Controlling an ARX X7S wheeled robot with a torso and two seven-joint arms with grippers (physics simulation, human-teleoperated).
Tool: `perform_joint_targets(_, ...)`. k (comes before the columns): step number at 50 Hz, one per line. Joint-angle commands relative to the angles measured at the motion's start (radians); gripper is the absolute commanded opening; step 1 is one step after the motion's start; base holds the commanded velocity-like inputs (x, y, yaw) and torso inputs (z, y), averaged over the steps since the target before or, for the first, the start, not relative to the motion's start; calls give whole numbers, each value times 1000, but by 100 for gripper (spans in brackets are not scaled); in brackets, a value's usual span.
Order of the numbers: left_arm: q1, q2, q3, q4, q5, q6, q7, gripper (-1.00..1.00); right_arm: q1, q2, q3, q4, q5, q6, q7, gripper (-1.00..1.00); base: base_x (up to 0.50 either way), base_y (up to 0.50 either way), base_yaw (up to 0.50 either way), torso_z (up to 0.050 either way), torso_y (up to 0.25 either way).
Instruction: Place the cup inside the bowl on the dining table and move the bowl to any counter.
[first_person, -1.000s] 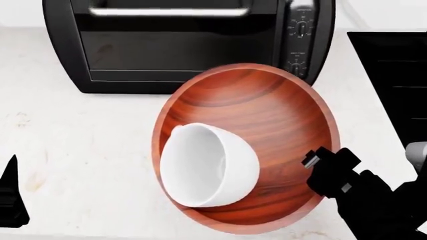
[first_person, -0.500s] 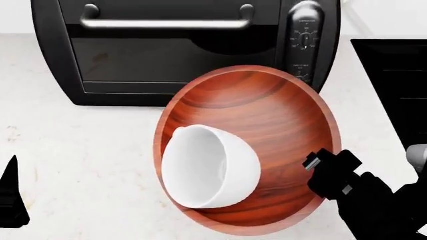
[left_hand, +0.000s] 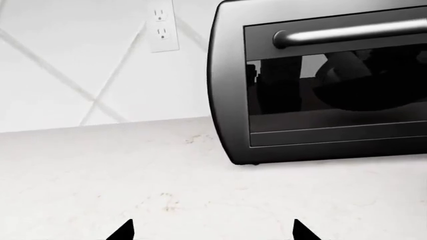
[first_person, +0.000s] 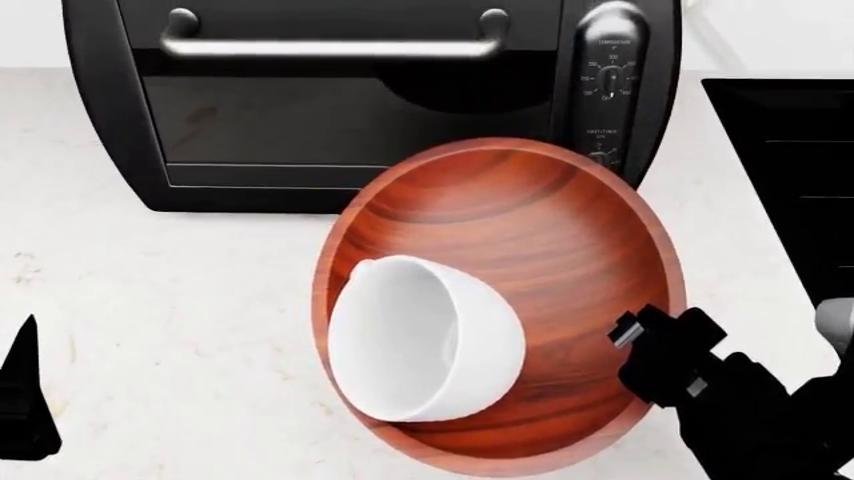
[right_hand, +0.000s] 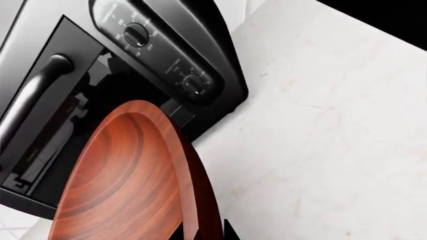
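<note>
On the far left, the left gripper (left_hand: 210, 232) shows only 2 black tips, set wide apart with nothing between them, over the pale veined counter (first_person: 174, 300). Behind it a white wall has a power socket (left_hand: 163, 27). A big black toaster oven (first_person: 360, 95) with a silver handle and 2 dials stands at the back, just behind the bowl (first_person: 534, 230). The bowl is round, reddish-brown wood with dark rings. The white cup (first_person: 420, 338) lies tipped on its side inside it. The right gripper (right_hand: 200, 234) pinches the bowl's rim. A black flat panel (first_person: 787, 170) sits on the far right.
</note>
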Motion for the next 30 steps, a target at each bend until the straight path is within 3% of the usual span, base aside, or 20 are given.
perform_joint_targets(1,22,-5,-18,7,-6,26,15,100,0,-5,14,-8,8,-16,-25,-100,0,0,0,0,0)
perform_joint_targets(30,16,-6,-2,-3,-4,30,11,100,-7,-26,42,-15,-59,-102,-18,-100,0,0,0,0,1)
